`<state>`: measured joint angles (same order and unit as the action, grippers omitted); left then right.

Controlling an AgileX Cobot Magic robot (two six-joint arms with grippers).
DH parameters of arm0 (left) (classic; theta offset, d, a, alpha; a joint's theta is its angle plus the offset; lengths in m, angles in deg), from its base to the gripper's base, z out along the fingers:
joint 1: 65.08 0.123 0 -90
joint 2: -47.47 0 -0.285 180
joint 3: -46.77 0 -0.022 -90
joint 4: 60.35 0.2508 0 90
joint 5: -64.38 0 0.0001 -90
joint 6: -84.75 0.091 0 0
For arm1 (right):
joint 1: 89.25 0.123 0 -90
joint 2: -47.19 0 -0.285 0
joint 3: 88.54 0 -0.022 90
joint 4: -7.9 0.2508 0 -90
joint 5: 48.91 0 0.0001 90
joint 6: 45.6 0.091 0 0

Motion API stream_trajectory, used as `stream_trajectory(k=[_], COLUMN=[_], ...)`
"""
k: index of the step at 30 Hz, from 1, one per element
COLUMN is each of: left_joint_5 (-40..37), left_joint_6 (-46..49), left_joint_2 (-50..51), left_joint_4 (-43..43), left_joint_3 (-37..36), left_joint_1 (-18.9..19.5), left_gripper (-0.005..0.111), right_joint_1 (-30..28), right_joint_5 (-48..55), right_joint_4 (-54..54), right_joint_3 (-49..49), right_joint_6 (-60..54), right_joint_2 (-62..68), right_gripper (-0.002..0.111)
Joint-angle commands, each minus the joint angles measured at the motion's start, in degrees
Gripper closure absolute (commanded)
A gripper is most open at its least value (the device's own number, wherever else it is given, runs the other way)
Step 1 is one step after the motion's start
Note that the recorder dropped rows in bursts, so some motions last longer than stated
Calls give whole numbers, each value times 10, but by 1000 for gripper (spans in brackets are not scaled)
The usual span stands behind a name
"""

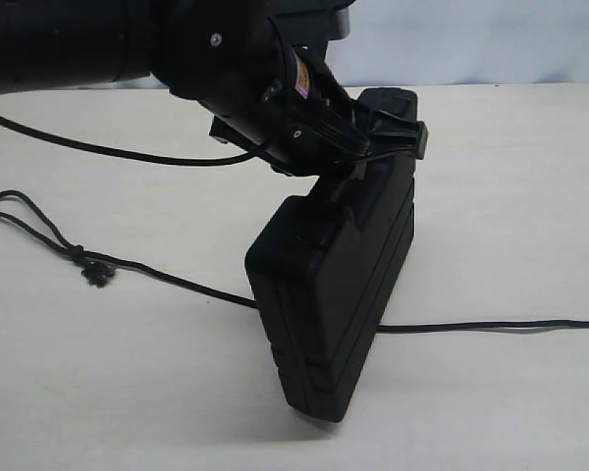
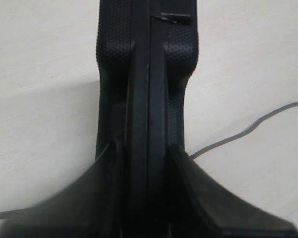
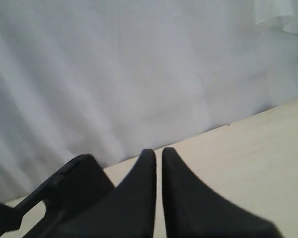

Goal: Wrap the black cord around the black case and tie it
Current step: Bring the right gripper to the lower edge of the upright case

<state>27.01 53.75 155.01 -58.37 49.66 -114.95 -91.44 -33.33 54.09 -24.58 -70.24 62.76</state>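
Black: 1 case [image 1: 326, 294], 1 cord [image 1: 157, 274], seemingly beneath it.

Bright, soft, even light washes the pale surface [image 1: 491, 392], the black case [image 1: 334, 294] casts only a faint shadow at its base, and both wrist views are blurred nearest the lens.
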Motion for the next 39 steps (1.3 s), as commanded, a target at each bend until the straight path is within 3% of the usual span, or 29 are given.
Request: stream_trajectory(k=[1, 6, 13, 17, 26, 30, 39], left_joint_5=[11, 11, 12, 16, 7, 2, -8], left_joint_6=[-22, -40, -63, -68, -82, -82, -82], left_joint_2=[-8, -8, -8, -8, -8, -8, -8], left_joint_4=[5, 15, 24, 24, 35, 36, 49], left_joint_3=[8, 8, 8, 8, 12, 21, 29], left_joint_1=[-2, -2, -2, -2, -1, -1, -1], left_gripper=[107, 107, 107, 107, 107, 107, 107], right_joint_1=[-3, -3, -3, -3, 4, 85, 355], right_joint_5=[88, 144, 152, 149, 231, 194, 160], right_joint_4=[139, 186, 241, 276, 180, 62, -437], right_joint_3=[-39, -49, -51, -78, -218, -254, -306], right_joint_6=[-195, -260, -309, -328, -288, -205, 258], right_joint_2=[79, 129, 140, 208, 381, 412, 477], right_gripper=[104, 104, 104, 104, 104, 104, 104])
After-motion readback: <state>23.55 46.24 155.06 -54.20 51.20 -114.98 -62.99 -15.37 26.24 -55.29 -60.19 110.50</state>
